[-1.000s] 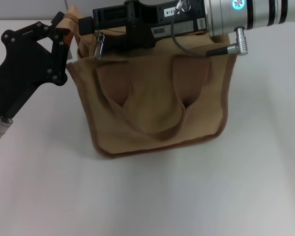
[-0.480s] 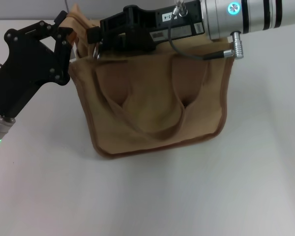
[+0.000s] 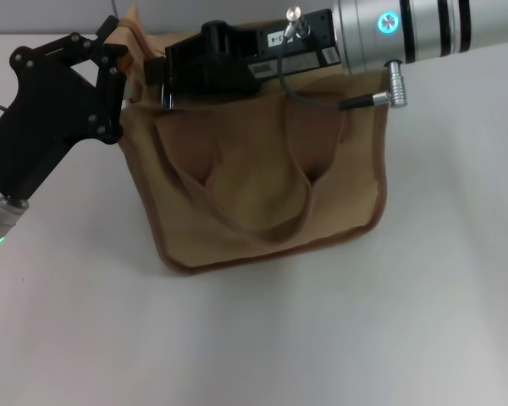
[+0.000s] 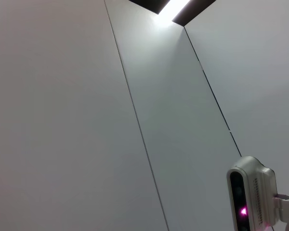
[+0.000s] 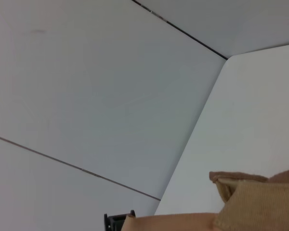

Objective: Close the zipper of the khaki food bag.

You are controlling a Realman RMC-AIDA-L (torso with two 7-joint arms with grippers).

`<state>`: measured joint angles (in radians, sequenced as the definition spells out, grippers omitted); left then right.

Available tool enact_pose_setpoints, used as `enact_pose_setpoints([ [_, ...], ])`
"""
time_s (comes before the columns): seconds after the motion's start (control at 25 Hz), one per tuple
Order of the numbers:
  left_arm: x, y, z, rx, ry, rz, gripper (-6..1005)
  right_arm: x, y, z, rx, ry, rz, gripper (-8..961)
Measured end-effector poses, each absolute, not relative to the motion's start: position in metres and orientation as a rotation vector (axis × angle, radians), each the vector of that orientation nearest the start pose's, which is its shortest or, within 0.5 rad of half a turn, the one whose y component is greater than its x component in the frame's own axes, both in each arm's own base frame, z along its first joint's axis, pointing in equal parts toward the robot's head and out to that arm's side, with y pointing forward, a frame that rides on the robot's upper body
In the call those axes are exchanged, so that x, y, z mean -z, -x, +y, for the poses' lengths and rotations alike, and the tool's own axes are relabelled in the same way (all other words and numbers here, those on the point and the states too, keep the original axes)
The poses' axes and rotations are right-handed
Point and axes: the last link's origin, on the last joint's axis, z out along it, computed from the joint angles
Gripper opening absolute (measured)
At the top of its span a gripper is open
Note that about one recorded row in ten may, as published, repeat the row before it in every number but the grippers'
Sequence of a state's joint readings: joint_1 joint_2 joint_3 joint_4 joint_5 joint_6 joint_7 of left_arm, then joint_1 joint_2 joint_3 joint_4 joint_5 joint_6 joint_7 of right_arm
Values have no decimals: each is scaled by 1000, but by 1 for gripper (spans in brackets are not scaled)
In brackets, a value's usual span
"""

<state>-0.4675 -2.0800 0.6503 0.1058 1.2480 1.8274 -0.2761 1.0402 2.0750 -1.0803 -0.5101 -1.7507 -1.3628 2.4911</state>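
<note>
Closure looked nearly finished, the right gripper (image 3: 165,80) at the bag's (image 3: 262,182) left end near the bench's far edge, left gripper (image 3: 110,59) bracing there, jaws unreadable.

Head cam: looks down and fwd onto khaki food bag (image 3: 262,182) on desk (image 3: 339,338), close. Left wrist cam: faces up and away from bag, wall panels, a lit lamp and a camera device. Right wrist cam: low beside bag (image 5: 250,202), faces wall; shares bag and desk w/ head cam.
</note>
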Motion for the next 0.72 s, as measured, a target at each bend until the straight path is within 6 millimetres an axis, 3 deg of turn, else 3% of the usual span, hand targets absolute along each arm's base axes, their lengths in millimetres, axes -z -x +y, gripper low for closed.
enact_pose_setpoints([
  [0.16, -7, 252, 289, 1198, 1883, 127, 15, 59, -62, 404, -700, 2814, 1655, 297],
  [0.36, -8, 252, 289, 1197, 1880, 125, 15, 58, -62, 404, -696, 2827, 1618, 80],
  [0.72, -8, 255, 289, 1182, 1869, 107, 14, 51, -69, 404, -704, 2833, 1534, 10],
])
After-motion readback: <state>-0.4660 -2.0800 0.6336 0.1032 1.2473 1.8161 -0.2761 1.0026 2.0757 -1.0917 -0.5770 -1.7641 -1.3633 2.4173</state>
